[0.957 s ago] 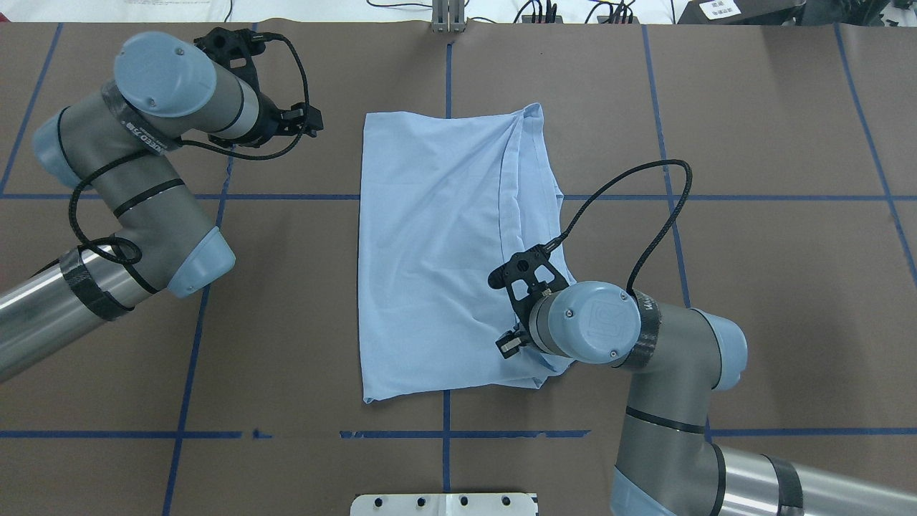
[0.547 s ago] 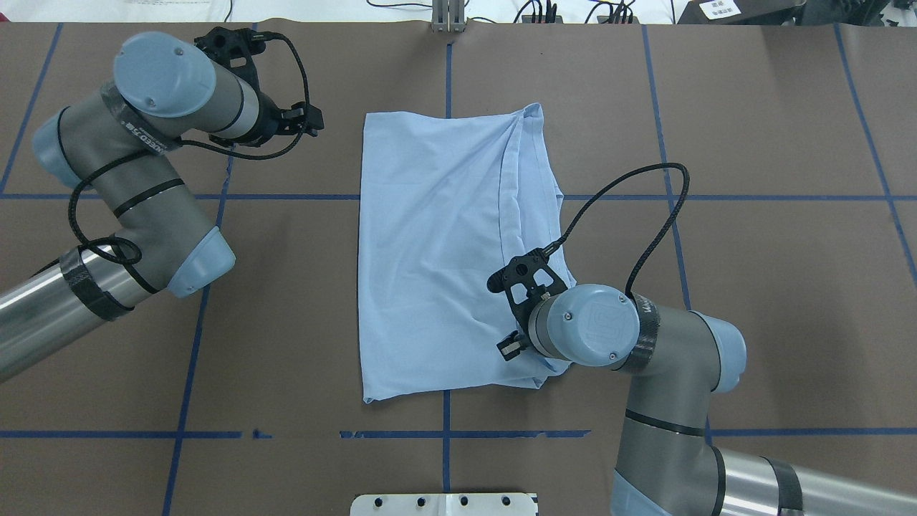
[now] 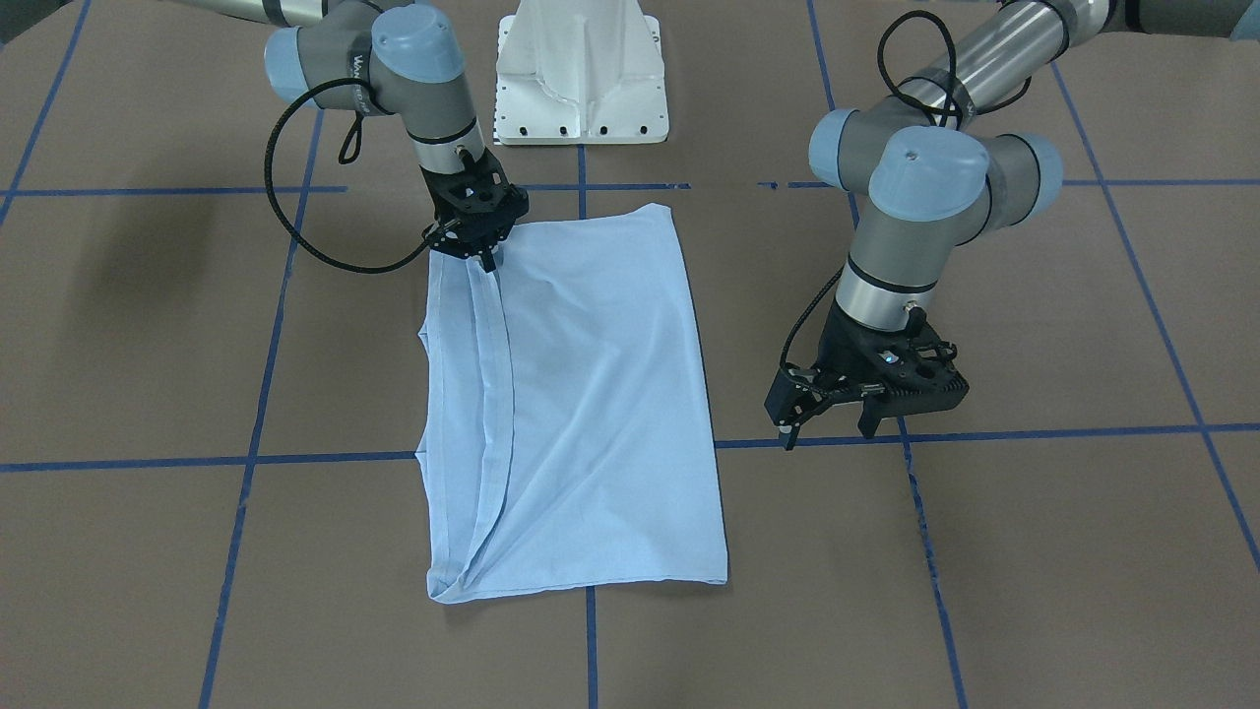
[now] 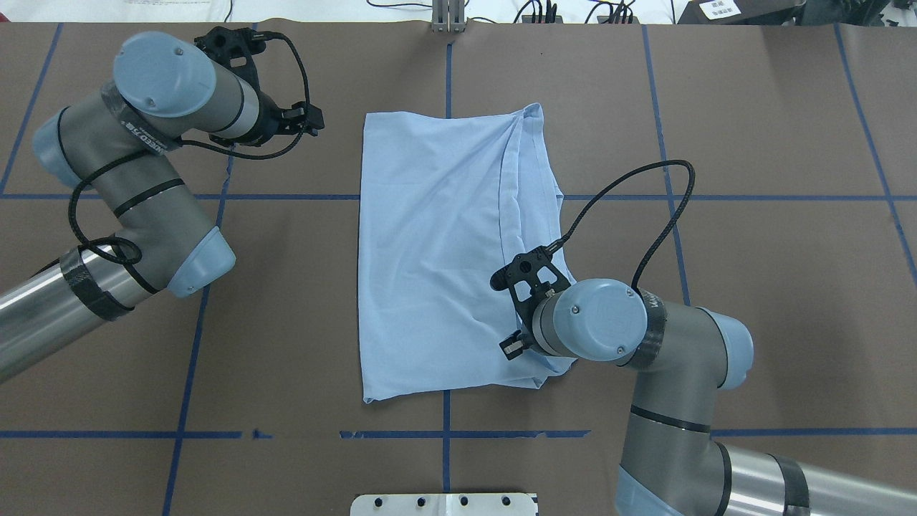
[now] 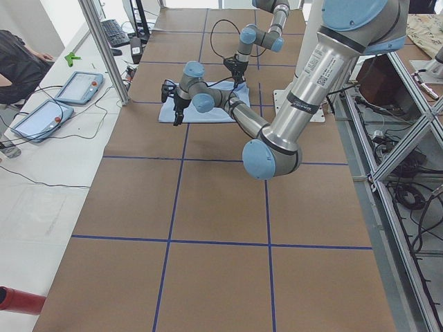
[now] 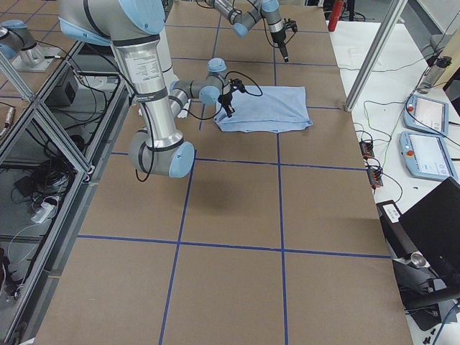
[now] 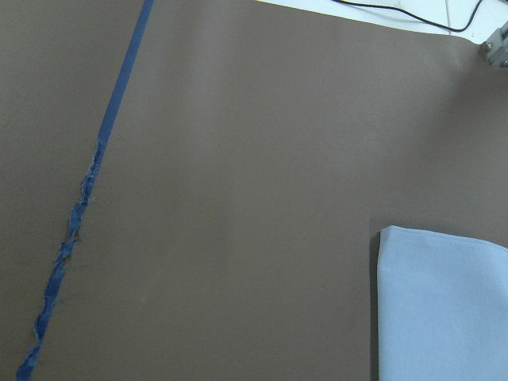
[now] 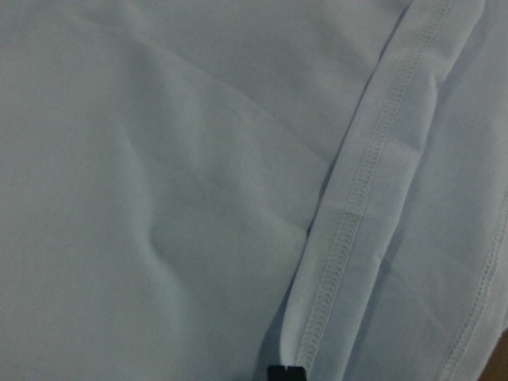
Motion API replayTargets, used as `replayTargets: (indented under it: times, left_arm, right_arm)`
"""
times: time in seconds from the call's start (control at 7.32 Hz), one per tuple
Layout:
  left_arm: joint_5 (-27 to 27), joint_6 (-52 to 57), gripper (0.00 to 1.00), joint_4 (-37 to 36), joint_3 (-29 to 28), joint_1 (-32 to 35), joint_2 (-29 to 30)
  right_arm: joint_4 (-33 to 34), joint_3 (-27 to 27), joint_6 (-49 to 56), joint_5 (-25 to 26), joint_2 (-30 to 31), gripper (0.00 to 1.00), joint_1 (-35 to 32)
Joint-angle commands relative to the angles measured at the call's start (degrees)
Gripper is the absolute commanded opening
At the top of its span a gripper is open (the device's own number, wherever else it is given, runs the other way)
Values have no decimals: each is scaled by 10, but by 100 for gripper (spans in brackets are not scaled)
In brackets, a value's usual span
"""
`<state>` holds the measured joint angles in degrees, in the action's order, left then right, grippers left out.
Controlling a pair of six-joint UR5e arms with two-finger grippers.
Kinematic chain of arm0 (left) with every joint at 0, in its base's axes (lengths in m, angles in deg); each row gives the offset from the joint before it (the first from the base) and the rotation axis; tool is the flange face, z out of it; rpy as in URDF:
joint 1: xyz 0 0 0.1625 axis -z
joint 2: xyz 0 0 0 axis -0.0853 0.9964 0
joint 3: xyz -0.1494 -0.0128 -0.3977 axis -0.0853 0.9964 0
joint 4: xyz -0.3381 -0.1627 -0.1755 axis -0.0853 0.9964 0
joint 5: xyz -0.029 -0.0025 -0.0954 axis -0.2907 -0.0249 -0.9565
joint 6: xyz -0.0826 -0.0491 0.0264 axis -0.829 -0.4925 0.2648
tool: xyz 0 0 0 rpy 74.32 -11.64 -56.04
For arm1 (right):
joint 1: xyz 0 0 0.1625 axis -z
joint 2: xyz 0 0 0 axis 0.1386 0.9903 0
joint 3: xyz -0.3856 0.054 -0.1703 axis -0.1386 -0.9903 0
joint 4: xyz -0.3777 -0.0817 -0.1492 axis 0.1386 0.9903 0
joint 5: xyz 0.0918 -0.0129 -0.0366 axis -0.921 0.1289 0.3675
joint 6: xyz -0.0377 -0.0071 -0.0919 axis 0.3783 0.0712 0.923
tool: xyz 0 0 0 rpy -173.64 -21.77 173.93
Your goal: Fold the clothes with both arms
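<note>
The light blue T-shirt (image 3: 591,394) lies folded lengthwise into a long rectangle on the brown table, also in the overhead view (image 4: 430,251). Its print and collar are hidden. A hemmed flap runs along its right side (image 8: 357,198). My right gripper (image 3: 487,258) points down at the near right part of the shirt. Its fingers are together on the hem of that flap. One black fingertip (image 8: 286,371) shows at the hem. My left gripper (image 3: 829,428) is open and empty. It hovers low over bare table left of the shirt's far corner (image 7: 444,309).
The white pedestal base (image 3: 581,69) stands at the table's near edge. Blue tape lines (image 4: 193,308) cross the brown table cover. Cables and a metal post (image 4: 448,18) lie along the far edge. Tablets (image 5: 76,86) sit on a side surface beyond the table.
My right arm's wrist has shifted slightly to the right while its gripper stays on the shirt's hem. The left arm and the shirt have not moved.
</note>
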<state>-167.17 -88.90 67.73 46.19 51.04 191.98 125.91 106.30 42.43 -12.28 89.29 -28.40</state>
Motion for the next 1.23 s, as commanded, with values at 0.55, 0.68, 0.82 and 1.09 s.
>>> replayTargets:
  times: [0.55,0.68,0.82,1.09]
  left_arm:
    - [1,0,100,0,0,0,0]
    - [0,0,100,0,0,0,0]
    - [0,0,100,0,-1,0,0]
    - [0,0,100,17,-14,0,0]
  right_arm:
    - [5,66,-38,-68,108,0,-37]
    - [4,89,-47,-70,143,1,-37]
    - [4,90,-47,-67,140,36,-43]
    - [4,78,-61,-66,119,100,-64]
